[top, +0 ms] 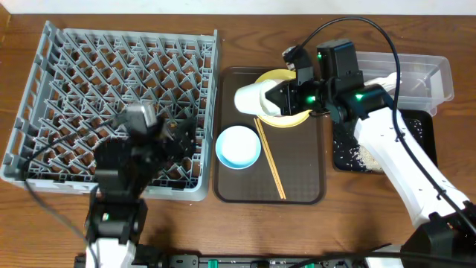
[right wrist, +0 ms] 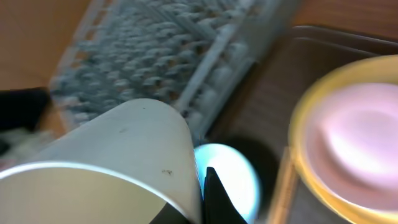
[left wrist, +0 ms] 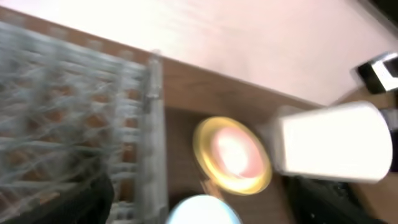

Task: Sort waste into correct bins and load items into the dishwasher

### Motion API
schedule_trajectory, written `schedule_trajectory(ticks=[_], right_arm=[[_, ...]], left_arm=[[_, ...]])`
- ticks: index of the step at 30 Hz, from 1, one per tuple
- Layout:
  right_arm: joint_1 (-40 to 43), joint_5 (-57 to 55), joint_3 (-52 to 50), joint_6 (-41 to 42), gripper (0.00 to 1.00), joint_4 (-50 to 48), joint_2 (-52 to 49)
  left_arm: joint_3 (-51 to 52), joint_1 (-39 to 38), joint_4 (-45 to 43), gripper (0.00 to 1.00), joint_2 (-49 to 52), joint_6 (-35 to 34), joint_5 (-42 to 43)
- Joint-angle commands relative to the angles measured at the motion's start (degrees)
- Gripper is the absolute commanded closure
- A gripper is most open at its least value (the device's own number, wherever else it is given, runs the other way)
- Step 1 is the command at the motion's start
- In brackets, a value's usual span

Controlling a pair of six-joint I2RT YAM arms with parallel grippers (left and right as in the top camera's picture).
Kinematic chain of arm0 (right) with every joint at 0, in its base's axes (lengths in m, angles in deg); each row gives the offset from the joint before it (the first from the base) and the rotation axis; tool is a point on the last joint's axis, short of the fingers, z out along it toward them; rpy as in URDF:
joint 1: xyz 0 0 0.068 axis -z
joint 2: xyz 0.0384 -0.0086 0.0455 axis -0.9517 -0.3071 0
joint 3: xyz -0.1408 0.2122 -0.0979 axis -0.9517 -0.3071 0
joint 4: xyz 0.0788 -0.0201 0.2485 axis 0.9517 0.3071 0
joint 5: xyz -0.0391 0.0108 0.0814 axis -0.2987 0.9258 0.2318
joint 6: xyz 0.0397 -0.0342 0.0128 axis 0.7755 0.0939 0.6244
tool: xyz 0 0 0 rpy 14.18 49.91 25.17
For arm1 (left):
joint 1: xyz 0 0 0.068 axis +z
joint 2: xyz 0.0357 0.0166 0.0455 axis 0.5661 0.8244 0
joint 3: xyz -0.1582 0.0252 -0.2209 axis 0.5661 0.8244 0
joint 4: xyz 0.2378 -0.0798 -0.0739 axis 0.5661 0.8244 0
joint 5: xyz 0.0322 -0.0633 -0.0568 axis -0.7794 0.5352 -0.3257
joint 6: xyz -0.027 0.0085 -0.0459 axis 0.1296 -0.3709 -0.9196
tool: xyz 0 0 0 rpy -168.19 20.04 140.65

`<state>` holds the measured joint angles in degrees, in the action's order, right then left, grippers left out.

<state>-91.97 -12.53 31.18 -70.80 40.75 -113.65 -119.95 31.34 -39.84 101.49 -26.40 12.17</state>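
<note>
Cup held on its side above the plate

The right gripper is clamped on the cream cup, which hangs sideways over the left edge of the yellow plate, its base pointing towards the dish rack. From the right wrist the cup's smooth, matt wall fills the foreground, with one dark finger pressed beside its rim.

The plate sits at the far end of the brown serving tray. On that tray too are the round, glossy light-blue bowl and the thin wooden chopsticks, lying side by side just beside the bowl.

The rack is grey plastic, a square grid of upright pegs, on the wooden table. The left gripper hovers over its right side; I cannot tell how its fingers stand.

Under the right arm, the black tray holds whitish rice-like scraps, with the clear tub just behind it
</note>
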Motion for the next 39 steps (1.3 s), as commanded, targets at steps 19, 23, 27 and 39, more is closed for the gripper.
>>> schedule_trajectory(ticks=[19, 23, 27, 39], right_arm=[[0.98, 35.95, 0.26, 3.78, 0.99, -2.93, -0.11], [0.42, 38.18, 0.26, 3.85, 0.99, -2.80, -0.11], [-0.83, 38.14, 0.26, 4.44, 0.99, -2.91, -0.11], [-1.88, 37.64, 0.26, 4.68, 0.99, -3.06, -0.11]], left_arm=[[-0.85, 0.17, -41.64, 0.08, 19.58, -33.99, 45.88], [-0.85, 0.17, -41.68, 0.08, 19.58, -34.18, 45.83], [-0.85, 0.17, -42.93, 0.07, 19.58, -35.36, 45.90], [-0.85, 0.09, -50.86, 0.12, 19.54, -43.41, 46.45]])
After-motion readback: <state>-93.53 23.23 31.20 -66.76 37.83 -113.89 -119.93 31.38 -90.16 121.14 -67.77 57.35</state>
